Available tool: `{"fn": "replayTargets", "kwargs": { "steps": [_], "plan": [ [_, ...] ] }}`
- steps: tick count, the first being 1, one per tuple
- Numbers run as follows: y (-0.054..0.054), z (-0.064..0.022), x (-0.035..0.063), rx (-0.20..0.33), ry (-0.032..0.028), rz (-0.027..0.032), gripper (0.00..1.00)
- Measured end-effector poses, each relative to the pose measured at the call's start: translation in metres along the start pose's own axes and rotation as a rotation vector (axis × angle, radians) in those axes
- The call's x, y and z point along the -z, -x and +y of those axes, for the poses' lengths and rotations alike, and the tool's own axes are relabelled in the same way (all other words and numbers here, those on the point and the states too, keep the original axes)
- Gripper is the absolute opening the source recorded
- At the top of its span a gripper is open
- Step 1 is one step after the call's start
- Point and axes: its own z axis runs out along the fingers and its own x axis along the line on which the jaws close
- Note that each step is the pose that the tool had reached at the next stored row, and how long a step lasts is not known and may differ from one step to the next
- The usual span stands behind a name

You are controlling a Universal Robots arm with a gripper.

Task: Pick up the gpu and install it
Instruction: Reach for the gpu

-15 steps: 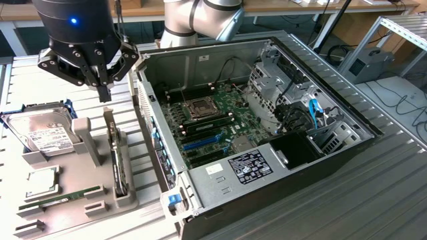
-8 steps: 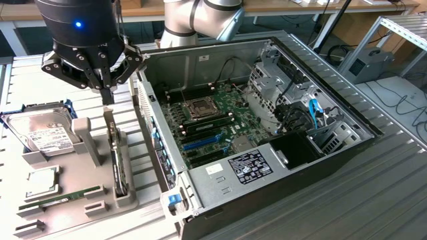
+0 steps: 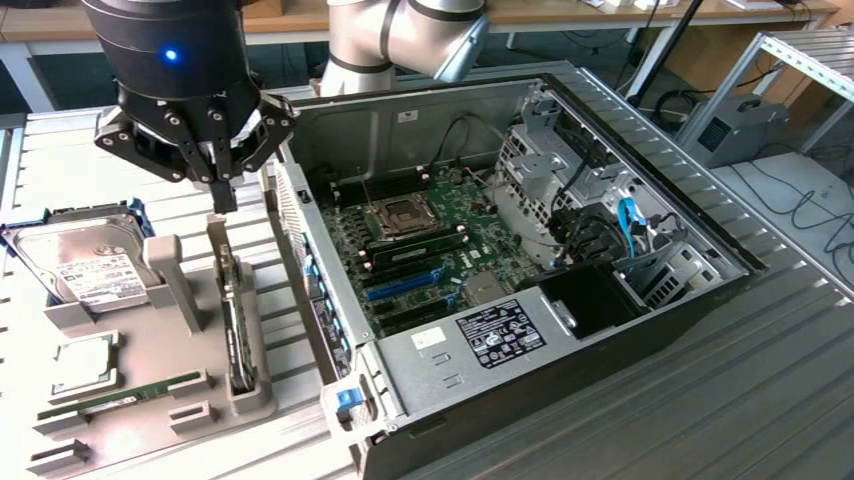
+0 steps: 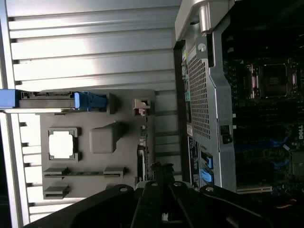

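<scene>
The gpu (image 3: 239, 330) is a thin black card standing on edge in a slot of the grey holder (image 3: 160, 415), at the exterior view's left of the open computer case (image 3: 694, 290). My gripper (image 3: 223, 203) hangs a little above the card's far end with its fingers shut together and nothing between them. In the wrist view the gpu (image 4: 142, 149) shows edge-on along the holder's side, just beyond my gripper (image 4: 159, 172). Blue card slots (image 3: 400, 286) lie on the motherboard inside the case.
The holder also carries a hard drive in a blue frame (image 3: 83, 262), a square processor (image 3: 83, 362) and a green RAM stick (image 3: 123, 396). The case's perforated side wall (image 3: 296, 255) rises right beside the gpu. Ribbed metal table (image 3: 747, 400) surrounds everything.
</scene>
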Motion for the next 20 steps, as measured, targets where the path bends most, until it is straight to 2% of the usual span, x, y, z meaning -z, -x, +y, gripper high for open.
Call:
{"fn": "replayTargets", "kwargs": {
  "steps": [7, 20],
  "plan": [
    [0.002, -0.0074, -0.0004, 0.000, -0.0006, 0.0000, 0.11],
    [0.003, -0.0142, -0.0007, 0.000, -0.0006, -0.0001, 0.11]
  ]
}}
